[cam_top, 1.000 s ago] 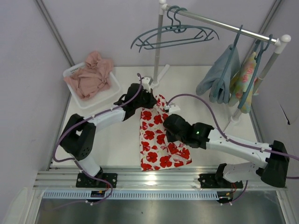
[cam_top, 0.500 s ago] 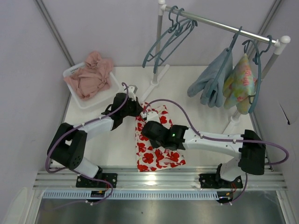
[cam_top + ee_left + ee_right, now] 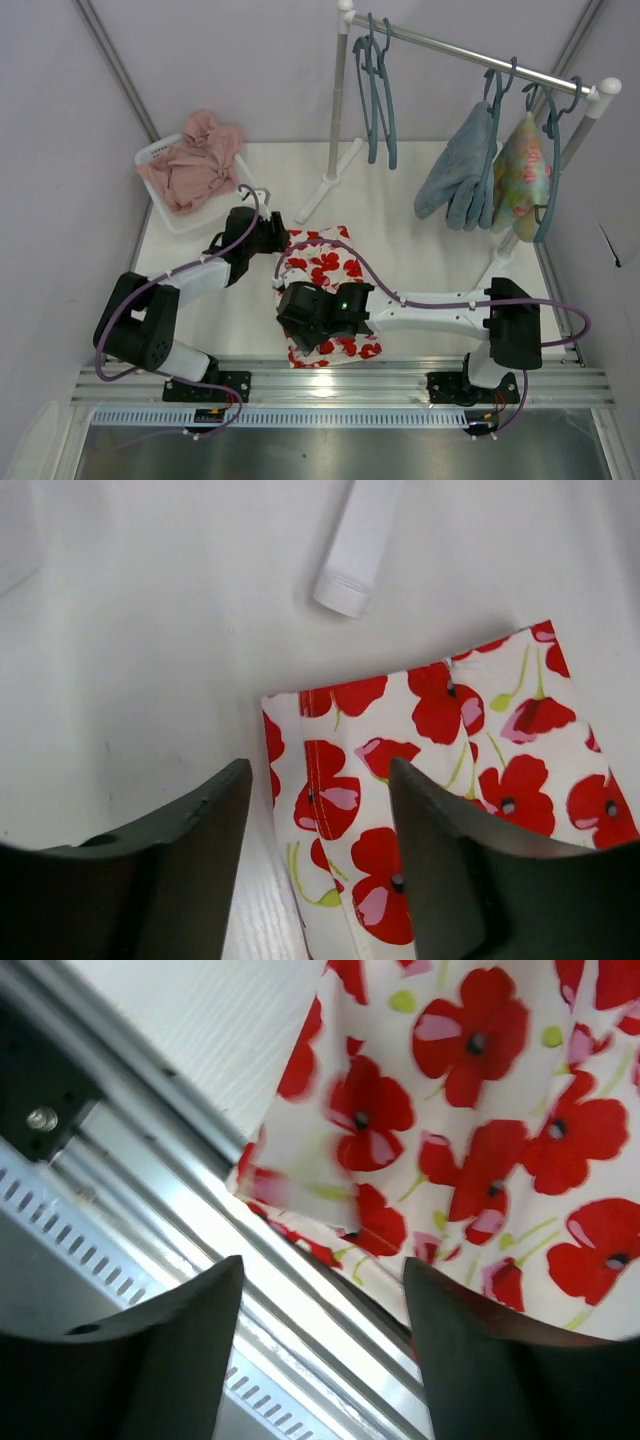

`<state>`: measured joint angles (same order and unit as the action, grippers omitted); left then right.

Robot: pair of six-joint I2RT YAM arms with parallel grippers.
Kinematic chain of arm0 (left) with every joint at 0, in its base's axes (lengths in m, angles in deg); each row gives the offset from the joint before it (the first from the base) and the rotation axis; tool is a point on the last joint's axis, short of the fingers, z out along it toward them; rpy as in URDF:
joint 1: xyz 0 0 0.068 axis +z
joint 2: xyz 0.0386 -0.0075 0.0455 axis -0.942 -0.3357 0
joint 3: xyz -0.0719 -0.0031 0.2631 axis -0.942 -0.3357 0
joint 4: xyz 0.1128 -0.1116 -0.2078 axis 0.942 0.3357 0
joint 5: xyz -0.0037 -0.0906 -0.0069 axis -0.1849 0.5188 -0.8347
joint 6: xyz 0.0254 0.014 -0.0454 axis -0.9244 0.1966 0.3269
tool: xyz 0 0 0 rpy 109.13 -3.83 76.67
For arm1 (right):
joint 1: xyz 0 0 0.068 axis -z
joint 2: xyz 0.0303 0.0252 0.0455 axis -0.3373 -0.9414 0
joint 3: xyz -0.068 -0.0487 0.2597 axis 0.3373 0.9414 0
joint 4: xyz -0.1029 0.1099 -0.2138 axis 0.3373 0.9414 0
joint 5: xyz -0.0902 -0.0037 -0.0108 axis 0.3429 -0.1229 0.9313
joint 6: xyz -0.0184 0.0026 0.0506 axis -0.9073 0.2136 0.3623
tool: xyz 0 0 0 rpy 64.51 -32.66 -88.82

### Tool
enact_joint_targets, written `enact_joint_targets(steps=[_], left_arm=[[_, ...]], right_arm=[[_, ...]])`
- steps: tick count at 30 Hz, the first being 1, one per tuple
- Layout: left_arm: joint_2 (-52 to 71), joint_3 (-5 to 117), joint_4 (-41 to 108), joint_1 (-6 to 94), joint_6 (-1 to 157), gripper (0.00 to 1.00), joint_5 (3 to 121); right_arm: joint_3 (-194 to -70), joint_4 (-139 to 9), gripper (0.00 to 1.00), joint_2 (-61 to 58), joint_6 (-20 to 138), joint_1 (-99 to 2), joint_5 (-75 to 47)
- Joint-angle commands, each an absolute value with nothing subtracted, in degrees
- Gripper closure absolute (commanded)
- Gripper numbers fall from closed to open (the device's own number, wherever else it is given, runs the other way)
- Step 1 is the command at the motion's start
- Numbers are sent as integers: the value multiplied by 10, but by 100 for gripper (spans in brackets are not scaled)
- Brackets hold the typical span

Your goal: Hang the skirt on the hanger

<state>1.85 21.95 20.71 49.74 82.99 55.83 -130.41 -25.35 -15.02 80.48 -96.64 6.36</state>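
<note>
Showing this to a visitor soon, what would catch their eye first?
The skirt, white with red flowers, lies flat at the table's near middle, with the left gripper open over its far corner and the right gripper open over its near edge. Teal hangers hang empty on the rack beside a blue cloth and a floral garment, and a pink cloth fills the white basket far left.

Bare bench point(image 3: 430, 262) lies open right of the skirt point(image 3: 325, 262). The rack foot point(image 3: 322, 190) stands just behind the skirt, the basket point(image 3: 152, 153) sits back left, and hung clothes point(image 3: 460, 175) crowd the right end of the rail point(image 3: 450, 50)
</note>
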Motion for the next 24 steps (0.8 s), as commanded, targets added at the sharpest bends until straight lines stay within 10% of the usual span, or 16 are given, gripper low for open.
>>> enact_joint_targets(steps=[1,8,24], left_arm=[[8,260,198,504,808,34,532],[70,279,277,504,833,2,516],[374,84,513,417,1097,12,483]], right_arm=[[-1335,-259,26,-132,802,-971,-6],[-1299,-280,20,-50,830,-931,-15],[-1050,-416,24,85,883,-688,-22]])
